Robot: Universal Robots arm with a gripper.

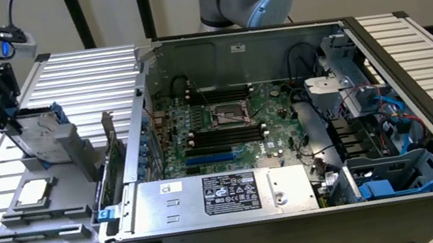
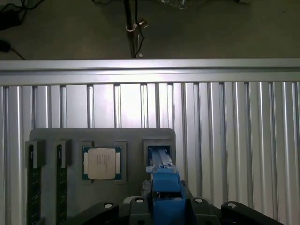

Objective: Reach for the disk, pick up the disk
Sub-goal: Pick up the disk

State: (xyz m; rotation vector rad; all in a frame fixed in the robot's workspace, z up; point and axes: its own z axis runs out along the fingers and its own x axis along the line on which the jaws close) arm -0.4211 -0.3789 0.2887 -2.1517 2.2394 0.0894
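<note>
**Q:** What did the gripper (image 1: 5,120) hold?

**A:** Its jaws were clamped on the top edge of the disk (image 1: 43,137). The disk stood upright over its slot in the grey holder (image 1: 56,224), at the exterior view's left.

**Q:** What was the likely hazard?

**A:** With so narrow an edge grip, the disk could pivot or slip. A tilted disk might snag the slot wall and jolt the processor chip (image 1: 33,192) beside it.
</note>
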